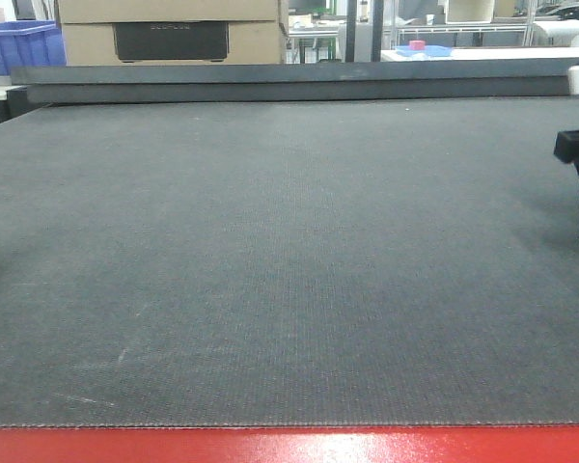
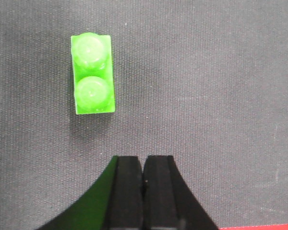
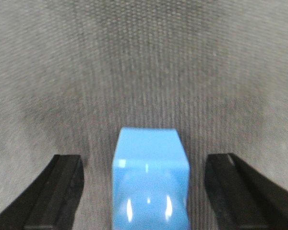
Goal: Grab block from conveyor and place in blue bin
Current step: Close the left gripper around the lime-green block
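The right end effector (image 3: pixel 144 162), jaws spread wide, straddles a blue block (image 3: pixel 150 182) on the conveyor surface (image 1: pixel 270 260); closing squarely on it, then lifting, looks the next move. The left end effector (image 2: pixel 143 168), pinched shut and empty, hovers near a green block (image 2: pixel 92 74).

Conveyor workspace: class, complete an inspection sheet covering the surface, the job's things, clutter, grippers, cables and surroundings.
Surface: dark grey woven conveyor belt on a red-painted frame; faint scuffs near the front edge.
Job's things: green two-stud plastic block lies on the belt ahead of the left gripper; blue plastic block sits between the fingers of the right gripper; blue plastic bin stands beyond the belt's far left.
Clutter: nothing seen.
Grippers: left shut and empty; right open, fingers clear of the blue block on both sides.
Cables: nothing seen.
Surroundings: brown cardboard box behind the belt.
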Tool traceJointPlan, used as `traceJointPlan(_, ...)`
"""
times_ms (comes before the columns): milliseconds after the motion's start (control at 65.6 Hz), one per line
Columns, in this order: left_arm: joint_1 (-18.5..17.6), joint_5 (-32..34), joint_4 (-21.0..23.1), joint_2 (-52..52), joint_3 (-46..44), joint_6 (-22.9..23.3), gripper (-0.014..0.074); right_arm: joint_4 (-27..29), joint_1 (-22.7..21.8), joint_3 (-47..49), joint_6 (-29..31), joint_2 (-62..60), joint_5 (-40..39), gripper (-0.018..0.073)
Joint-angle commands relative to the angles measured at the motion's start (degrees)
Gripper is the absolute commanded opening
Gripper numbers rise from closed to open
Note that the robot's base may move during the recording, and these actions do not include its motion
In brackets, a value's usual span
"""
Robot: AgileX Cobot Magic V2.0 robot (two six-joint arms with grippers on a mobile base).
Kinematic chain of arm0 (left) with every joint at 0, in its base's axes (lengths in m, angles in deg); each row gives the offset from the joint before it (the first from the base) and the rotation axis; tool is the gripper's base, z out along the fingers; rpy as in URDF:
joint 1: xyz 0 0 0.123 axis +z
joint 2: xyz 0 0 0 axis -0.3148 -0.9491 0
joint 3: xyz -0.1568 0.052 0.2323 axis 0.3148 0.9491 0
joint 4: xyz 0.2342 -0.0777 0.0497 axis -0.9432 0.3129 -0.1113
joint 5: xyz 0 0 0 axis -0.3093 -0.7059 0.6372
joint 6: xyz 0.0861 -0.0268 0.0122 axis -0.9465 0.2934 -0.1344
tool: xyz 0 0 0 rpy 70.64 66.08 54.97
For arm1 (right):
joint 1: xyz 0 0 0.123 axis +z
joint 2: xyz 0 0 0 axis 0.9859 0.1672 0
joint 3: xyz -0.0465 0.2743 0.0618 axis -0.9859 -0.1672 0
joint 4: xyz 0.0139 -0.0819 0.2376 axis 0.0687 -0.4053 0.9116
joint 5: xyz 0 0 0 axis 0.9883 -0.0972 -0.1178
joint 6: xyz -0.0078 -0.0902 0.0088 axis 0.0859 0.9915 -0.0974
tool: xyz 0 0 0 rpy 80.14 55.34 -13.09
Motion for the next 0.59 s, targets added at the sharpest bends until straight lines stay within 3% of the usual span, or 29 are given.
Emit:
traceJointPlan(0, -0.3, 0.2, 0.2, 0.2, -0.4, 4.9, -0.0111, -0.6, -0.2, 0.2, 0.1, 0.1, -0.2, 0.0260)
traceJointPlan(61, -0.3, 0.7, -1.2, 0.2, -0.4, 9.4, -0.0111, -0.6, -0.2, 0.2, 0.1, -0.2, -0.2, 0.0118)
traceJointPlan(168, -0.3, 0.0, -1.9, -0.5, -1.3, 9.7, -0.0111, -0.6, -0.2, 0.2, 0.1, -1.3, -0.1, -0.0171)
traceJointPlan(442, -0.3, -2.0, -6.9, -6.9, -5.2, 9.4, -0.0104, 0.6, -0.2, 0.4, 0.1, -7.5, 1.5, -0.0162)
traceJointPlan(503, -0.3, -0.9, -8.3, -8.0, -5.3, 8.8, -0.0057, 0.6, -0.2, 0.4, 0.1, -8.7, 1.7, -0.0162)
traceJointPlan(579, -0.3, 1.3, -9.2, -9.4, -5.3, 8.4, 0.0064, 0.6, -0.1, 0.4, 0.1, -9.5, 1.8, -0.0162)
